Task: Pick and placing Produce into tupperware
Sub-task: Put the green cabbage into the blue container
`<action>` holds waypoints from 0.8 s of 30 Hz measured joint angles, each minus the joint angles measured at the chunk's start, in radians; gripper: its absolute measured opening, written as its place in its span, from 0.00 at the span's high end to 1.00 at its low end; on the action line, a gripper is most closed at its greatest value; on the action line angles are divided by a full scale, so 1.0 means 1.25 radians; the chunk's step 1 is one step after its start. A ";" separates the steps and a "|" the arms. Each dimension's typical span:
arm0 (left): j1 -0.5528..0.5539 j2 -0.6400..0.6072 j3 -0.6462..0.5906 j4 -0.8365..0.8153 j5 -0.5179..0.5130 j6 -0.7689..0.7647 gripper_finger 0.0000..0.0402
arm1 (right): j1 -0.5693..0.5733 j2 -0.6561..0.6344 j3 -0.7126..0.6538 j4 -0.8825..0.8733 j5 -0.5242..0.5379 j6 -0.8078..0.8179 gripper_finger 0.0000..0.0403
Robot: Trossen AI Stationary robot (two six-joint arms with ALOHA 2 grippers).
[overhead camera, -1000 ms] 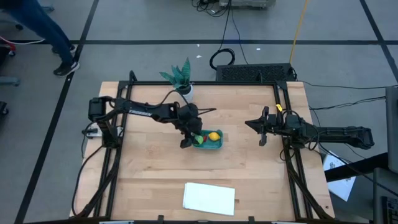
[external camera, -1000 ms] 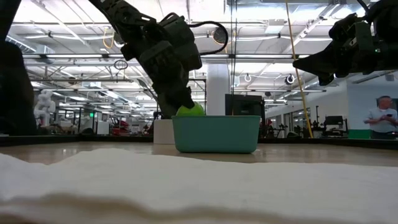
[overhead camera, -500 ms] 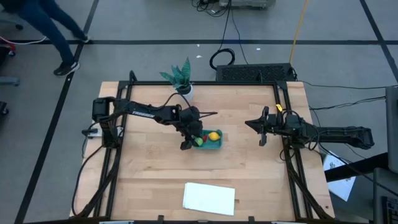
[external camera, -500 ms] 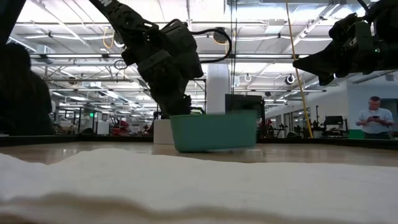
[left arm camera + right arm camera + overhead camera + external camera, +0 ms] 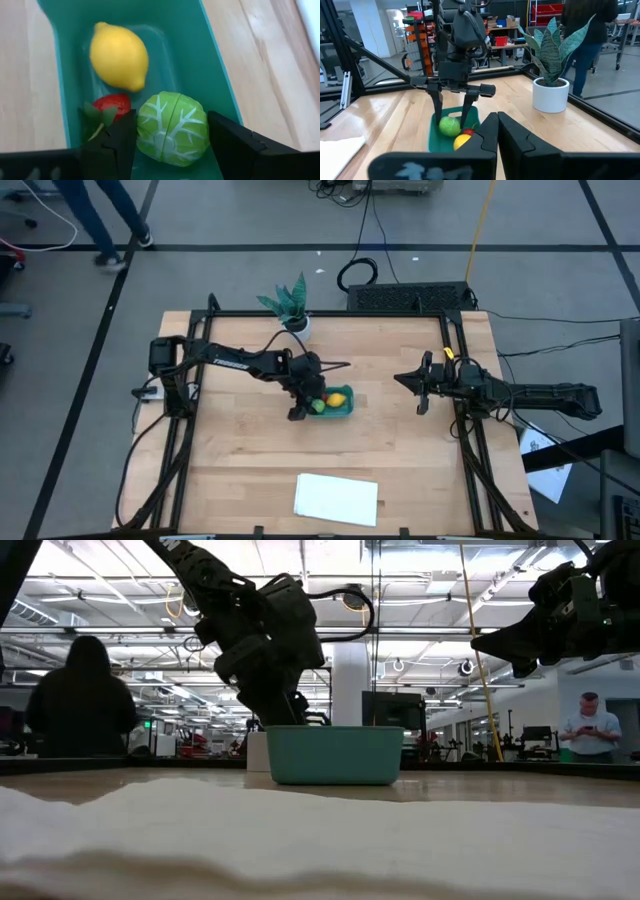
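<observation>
The teal tupperware (image 5: 345, 412) (image 5: 335, 755) stands mid-table. In the left wrist view the yellow lemon (image 5: 119, 55) and the red strawberry (image 5: 111, 104) lie on its floor. My left gripper (image 5: 171, 120) (image 5: 305, 408) reaches down into its left end, shut on the round green piece (image 5: 172, 127) (image 5: 449, 125). The container's wall hides all three pieces in the low view. My right gripper (image 5: 496, 117) (image 5: 400, 380) waits shut in the air near the table's right side, touching nothing. My left gripper pinches the round green piece between its two fingers (image 5: 117, 142), one on each side of the ball's widest part (image 5: 142, 132). The fingers (image 5: 466, 112) come from above, pointing down. The piece sits low inside the tupperware, below the rim, next to the strawberry.
A potted plant in a white pot (image 5: 290, 305) stands at the far edge. A white cloth (image 5: 336, 497) (image 5: 300, 830) lies by the near edge. Dark frame rails run along both table sides. People (image 5: 80, 700) stand in the room beyond.
My left gripper moved down and carried the green piece from just above the tupperware's rim to inside it. The tupperware tipped briefly, settled level again and slid a little toward the table's left.
</observation>
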 joint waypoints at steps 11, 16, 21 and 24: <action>-0.005 0.007 0.000 -0.005 0.015 0.056 0.48 | 0.000 0.000 0.000 0.000 0.000 0.000 1.00; -0.011 0.015 0.000 -0.011 0.015 0.087 0.48 | 0.000 0.000 0.000 0.000 0.000 0.000 1.00; -0.011 0.014 0.000 -0.012 0.016 0.084 0.48 | 0.000 0.000 0.000 0.000 0.000 0.000 1.00; -0.011 0.014 0.000 -0.012 0.016 0.089 0.48 | 0.000 0.000 0.000 0.000 0.000 0.000 1.00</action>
